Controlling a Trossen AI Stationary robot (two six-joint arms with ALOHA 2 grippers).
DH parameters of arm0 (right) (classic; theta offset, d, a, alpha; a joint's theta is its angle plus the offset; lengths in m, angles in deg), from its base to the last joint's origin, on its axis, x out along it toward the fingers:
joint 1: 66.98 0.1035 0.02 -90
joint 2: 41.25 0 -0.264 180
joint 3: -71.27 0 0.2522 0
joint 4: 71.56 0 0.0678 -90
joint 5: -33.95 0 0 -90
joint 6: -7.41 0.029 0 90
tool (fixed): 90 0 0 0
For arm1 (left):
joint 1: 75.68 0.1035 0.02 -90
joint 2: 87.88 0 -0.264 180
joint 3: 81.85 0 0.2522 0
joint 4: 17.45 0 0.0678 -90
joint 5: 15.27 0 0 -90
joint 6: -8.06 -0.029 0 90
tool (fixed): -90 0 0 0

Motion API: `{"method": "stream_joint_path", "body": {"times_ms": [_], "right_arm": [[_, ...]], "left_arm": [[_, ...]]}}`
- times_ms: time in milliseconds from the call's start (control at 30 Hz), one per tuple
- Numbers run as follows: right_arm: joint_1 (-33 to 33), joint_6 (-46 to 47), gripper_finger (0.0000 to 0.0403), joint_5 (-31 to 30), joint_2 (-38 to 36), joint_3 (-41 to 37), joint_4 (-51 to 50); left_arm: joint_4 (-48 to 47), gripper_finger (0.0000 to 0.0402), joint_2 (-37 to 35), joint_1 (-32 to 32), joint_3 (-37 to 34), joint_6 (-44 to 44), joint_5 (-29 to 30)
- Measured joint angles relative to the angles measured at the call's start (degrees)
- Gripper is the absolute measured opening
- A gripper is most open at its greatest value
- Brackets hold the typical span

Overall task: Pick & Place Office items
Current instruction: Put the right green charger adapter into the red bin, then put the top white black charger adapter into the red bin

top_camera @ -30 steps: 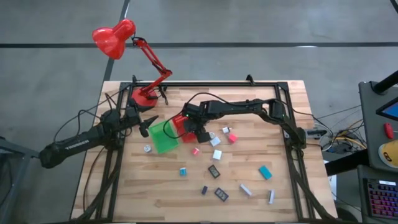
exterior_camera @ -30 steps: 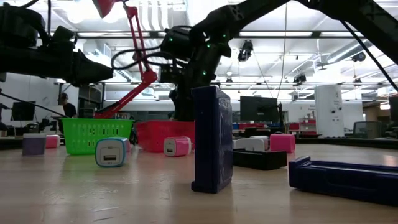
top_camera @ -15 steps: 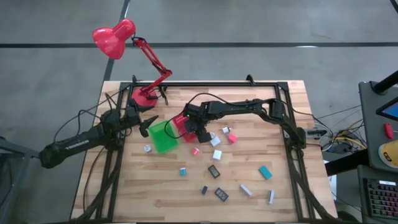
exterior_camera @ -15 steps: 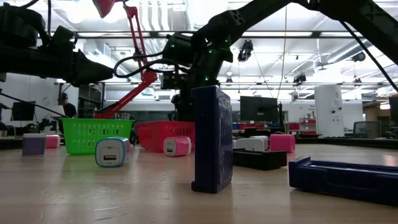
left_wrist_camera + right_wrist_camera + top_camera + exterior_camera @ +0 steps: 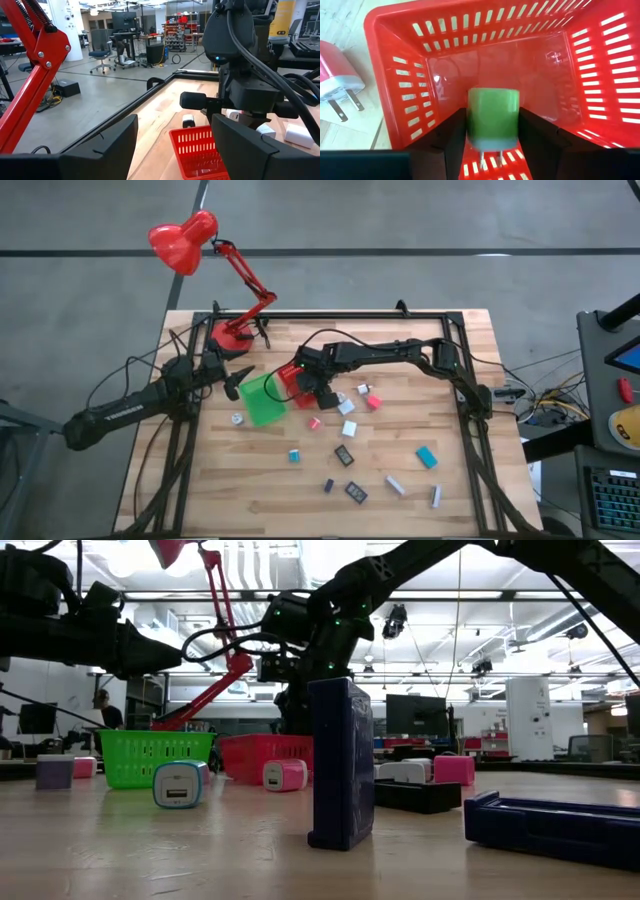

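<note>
My right gripper points steeply down into the red bin, near the table's middle. Between its fingers stands a green plug adapter, prongs down and smeared, above the bin's floor. A pink adapter lies on the wood beside the bin. The green bin stands against the red bin's left side. My left gripper hovers level and open at the table's left, aimed at the bins, with nothing between its fingers. Other office items lie scattered on the near half of the table. My right gripper has the green adapter's two sides between its fingers, which come from above and point down. The adapter shows smeared while the bin is sharp. I cannot tell whether the fingers touch it.
A red desk lamp stands at the far left, its head beyond the table. A dark blue block stands upright near the front. Loose pieces include a teal one, a black one and a white one.
</note>
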Motion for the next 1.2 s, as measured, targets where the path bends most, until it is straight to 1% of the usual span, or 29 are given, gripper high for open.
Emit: {"method": "stream_joint_path", "body": {"times_ms": [433,667,800,967,1033,1100,1200], "right_arm": [[0.04,-0.12,0.0176,0.06,-0.55,-0.06,0.64],[0.04,1.6,0.0176,-0.38,-3.69,1.51,0.13],[0.04,1.47,0.0176,-0.4,-7.05,1.5,-4.01],[-0.8,4.65,0.0176,-0.37,-11.39,-0.33,-4.12],[-1.21,4.57,0.0176,-0.4,-13.57,-1.7,-4.05],[-1.81,3.47,0.0176,-0.4,-16.0,-4.14,-2.91],[-3.28,2.23,0.0176,-0.09,-19.83,-10.23,2.42]], "left_arm": [[-0.02,0.0257,0.0,0.0,0.02,0.0,0.02],[-0.02,0.0257,0.0,0.01,0.01,0.0,0.0],[0.0,0.0257,0.0,0.0,0.0,0.0,0.0],[-0.01,0.0257,0.17,0.0,0.0,0.0,0.0],[0.04,0.0257,0.17,0.0,0.0,0.0,0.0],[-0.1,0.0257,0.26,0.0,0.0,0.0,0.0],[-0.04,0.0257,0.28,0.0,0.0,0.0,0.0]]}}
